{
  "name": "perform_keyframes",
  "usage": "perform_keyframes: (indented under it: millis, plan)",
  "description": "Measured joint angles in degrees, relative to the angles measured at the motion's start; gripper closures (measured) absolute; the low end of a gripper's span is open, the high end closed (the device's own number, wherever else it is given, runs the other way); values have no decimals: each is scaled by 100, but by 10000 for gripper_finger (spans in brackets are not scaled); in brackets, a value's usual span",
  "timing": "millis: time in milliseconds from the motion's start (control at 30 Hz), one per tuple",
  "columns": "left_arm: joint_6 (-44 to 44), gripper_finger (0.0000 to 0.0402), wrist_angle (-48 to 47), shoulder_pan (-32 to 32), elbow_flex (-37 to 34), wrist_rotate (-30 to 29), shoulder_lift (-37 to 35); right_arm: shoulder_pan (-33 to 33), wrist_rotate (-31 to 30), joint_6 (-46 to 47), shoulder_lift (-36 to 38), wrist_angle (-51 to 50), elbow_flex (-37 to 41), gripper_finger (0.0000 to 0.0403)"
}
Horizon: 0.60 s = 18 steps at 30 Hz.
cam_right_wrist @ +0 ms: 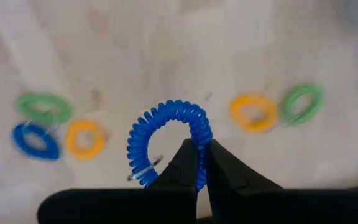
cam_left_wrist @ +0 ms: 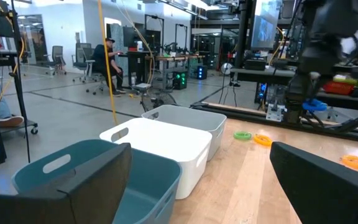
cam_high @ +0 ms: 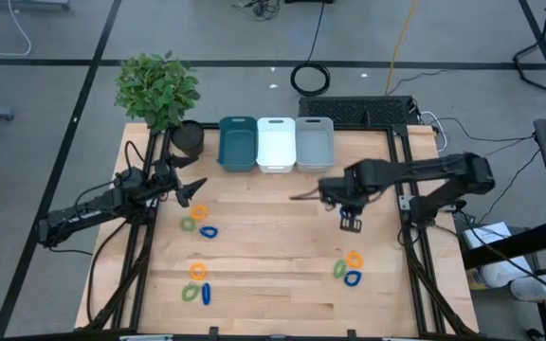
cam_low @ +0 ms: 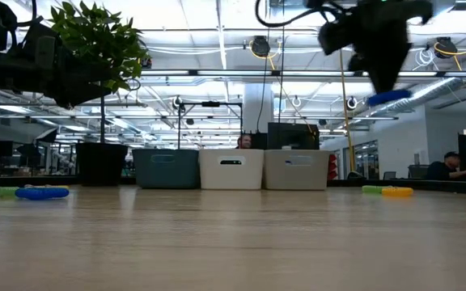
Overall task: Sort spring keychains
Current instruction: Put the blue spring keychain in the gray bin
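Note:
My right gripper (cam_high: 350,224) hangs above mid-table, right of centre, pointing down, and is shut on a blue spring keychain (cam_right_wrist: 169,121), which also shows in the low view (cam_low: 389,97). My left gripper (cam_high: 195,189) is open and level near the table's far left, facing the bins, with nothing between its fingers (cam_left_wrist: 201,168). Other keychains lie flat in four clusters: orange (cam_high: 200,210), green (cam_high: 190,224) and blue (cam_high: 207,231); orange (cam_high: 197,271), green (cam_high: 190,293) and blue (cam_high: 206,295); orange (cam_high: 353,258), green (cam_high: 339,270) and blue (cam_high: 352,278); orange and green. My right gripper pinches the blue keychain's coil on one side of the loop (cam_right_wrist: 201,144) between its two fingertips, coming from above and pointing down. The loop is lifted clear of the table and sticks out beyond the fingertips, with its small metal ring (cam_right_wrist: 143,169) at the other end.
Teal (cam_high: 238,142), white (cam_high: 276,142) and grey (cam_high: 314,142) bins stand in a row at the far edge. A potted plant (cam_high: 157,90) and a black pot (cam_high: 188,137) stand at the far left. A black cable coil (cam_high: 311,78) lies on the floor beyond.

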<state>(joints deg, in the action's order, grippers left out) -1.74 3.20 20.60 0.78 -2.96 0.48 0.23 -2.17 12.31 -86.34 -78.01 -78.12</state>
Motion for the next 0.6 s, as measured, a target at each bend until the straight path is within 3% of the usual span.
perform_keyframes:
  millis: [433, 600]
  plan:
    - [1, 9, -2, 0, 0, 0, 2, -1494, -992, -2728, -895, -1, -1609, 402]
    - [1, 9, 0, -1, 0, 0, 1, -2208, -1005, -3666, -1249, 26, -2248, 402]
